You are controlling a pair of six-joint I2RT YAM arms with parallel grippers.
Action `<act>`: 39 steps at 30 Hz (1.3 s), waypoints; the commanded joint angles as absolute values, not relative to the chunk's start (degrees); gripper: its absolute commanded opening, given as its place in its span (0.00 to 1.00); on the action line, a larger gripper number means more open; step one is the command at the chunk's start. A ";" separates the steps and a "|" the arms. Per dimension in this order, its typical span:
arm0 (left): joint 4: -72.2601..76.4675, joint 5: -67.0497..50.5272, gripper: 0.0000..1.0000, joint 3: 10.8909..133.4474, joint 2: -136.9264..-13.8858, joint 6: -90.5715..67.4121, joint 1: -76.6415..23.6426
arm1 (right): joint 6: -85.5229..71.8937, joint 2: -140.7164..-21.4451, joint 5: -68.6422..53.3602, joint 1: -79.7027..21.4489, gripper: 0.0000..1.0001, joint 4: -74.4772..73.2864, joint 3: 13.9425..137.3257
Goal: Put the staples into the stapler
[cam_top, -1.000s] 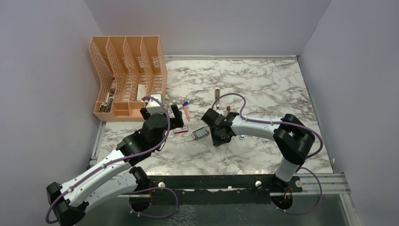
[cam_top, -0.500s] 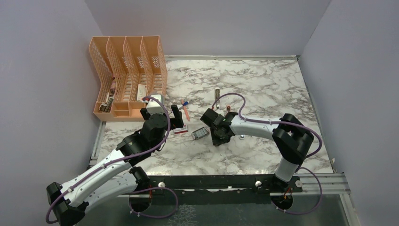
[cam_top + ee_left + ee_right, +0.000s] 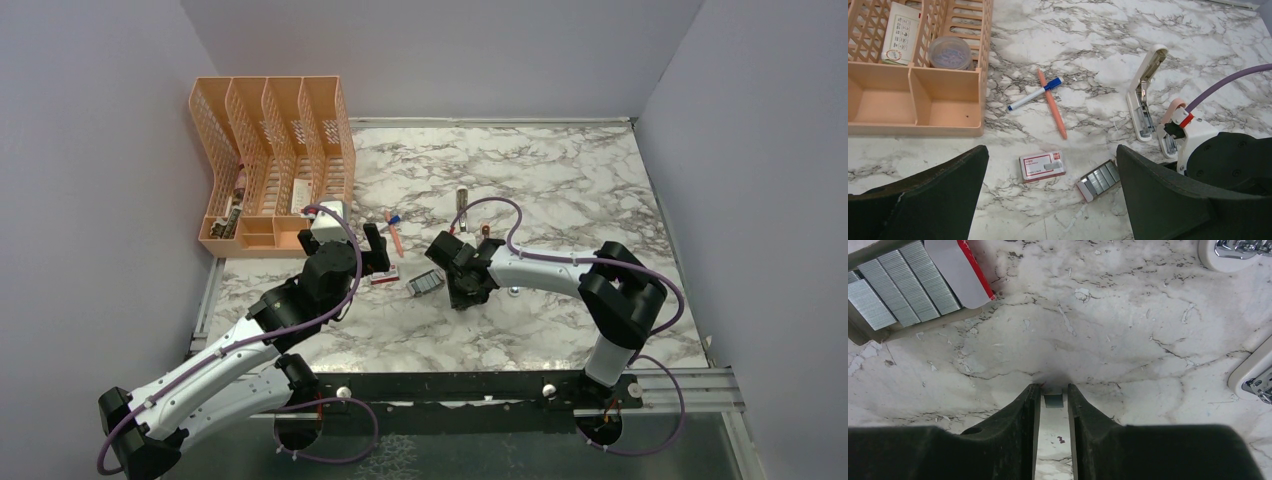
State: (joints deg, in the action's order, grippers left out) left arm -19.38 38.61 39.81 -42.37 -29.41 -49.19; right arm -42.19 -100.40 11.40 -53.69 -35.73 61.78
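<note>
**Staple Strip Pick: Right Gripper Low Beside the Tray**

The staples [image 3: 1099, 177] lie in their open tray, strips exposed for picking. The right gripper [image 3: 1054, 390] stands just beside the tray, tips down at the marble table [image 3: 560, 180]. Its jaws are narrow, with a single grey staple strip [image 3: 1053, 400] between them; whether the strip is clamped cannot be told. The stapler [image 3: 1142, 100] lies beyond the tray, hinged open so its channel can accept a strip. The left gripper [image 3: 1050, 152] hovers above the tray's left side, jaws wide and empty, probably on standby to steady the stapler.
</note>
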 commanded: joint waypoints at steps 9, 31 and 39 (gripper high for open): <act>-18.96 39.97 0.99 39.20 -41.57 -29.88 -49.02 | -42.51 -101.06 13.79 -53.96 0.20 -36.02 61.44; -18.85 39.70 0.99 39.47 -44.17 -29.79 -49.04 | -33.62 -95.85 24.38 -43.15 0.23 -28.28 66.90; -18.39 39.81 0.99 39.98 -46.76 -29.37 -49.00 | -28.04 -96.94 22.88 -39.15 0.22 -21.40 63.70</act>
